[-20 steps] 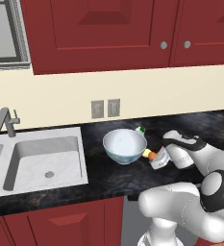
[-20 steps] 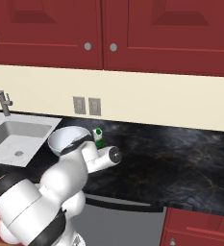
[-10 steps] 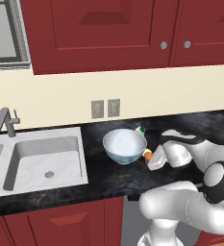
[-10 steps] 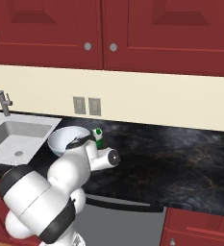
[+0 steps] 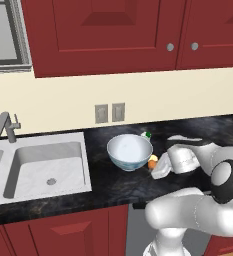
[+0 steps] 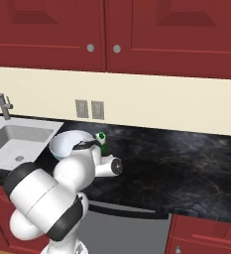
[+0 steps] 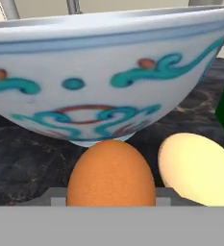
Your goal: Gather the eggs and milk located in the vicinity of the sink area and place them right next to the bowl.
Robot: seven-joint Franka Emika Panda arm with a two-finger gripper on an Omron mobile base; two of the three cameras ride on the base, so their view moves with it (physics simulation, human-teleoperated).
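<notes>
Crowding bowl [image 7: 108, 72] foot: orange egg [image 7: 111, 175]

The bowl [image 5: 130, 151] sits on the counter [image 5: 108, 185] to the right of the sink [image 5: 40, 167], with the two eggs [image 7: 111, 175] side by side just beside it and the milk [image 6: 102, 140] behind them.

Glossy glazed bowl [image 7: 108, 77] with painted swirls; matt, finely speckled orange egg [image 7: 111, 175]; smooth pale egg [image 7: 197, 168]; polished black stone-look worktop [image 5: 108, 182].
</notes>
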